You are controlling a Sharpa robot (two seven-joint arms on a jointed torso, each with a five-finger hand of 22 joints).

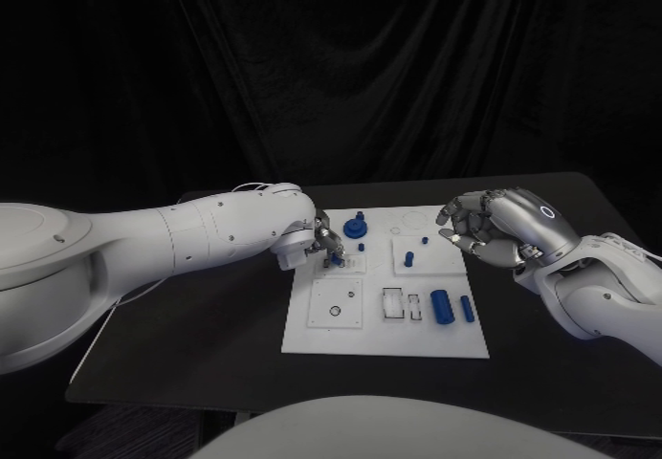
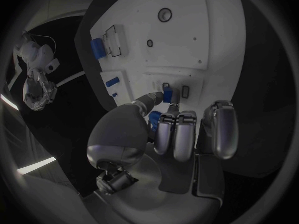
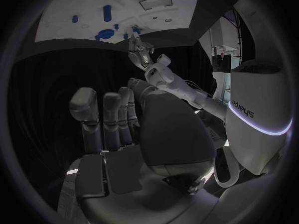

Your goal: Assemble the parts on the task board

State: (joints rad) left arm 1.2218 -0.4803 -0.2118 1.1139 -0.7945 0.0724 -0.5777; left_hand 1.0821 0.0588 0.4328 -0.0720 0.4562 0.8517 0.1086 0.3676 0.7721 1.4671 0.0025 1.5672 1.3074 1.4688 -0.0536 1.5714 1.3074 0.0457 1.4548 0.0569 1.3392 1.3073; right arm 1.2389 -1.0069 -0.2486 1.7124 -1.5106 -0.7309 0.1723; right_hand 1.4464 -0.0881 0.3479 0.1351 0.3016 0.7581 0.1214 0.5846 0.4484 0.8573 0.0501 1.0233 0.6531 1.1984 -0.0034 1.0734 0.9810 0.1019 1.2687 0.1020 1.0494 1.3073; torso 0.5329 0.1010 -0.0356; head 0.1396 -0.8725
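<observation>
Black drapes hang behind a black tabletop (image 1: 180, 344), with the white task board (image 1: 311, 335) in its middle. On the left, the left hand (image 1: 320, 241) reaches over the board's far-left part and pinches a small blue part (image 2: 167, 95) between its fingertips, low over the board, apparently lining it up with a socket. Nearby stands a blue round part (image 1: 356, 229); a blue cylinder (image 1: 442, 306) lies lower right. The right hand (image 1: 494, 226) hovers off the board's right edge, fingers curled on nothing, seemingly waiting.
</observation>
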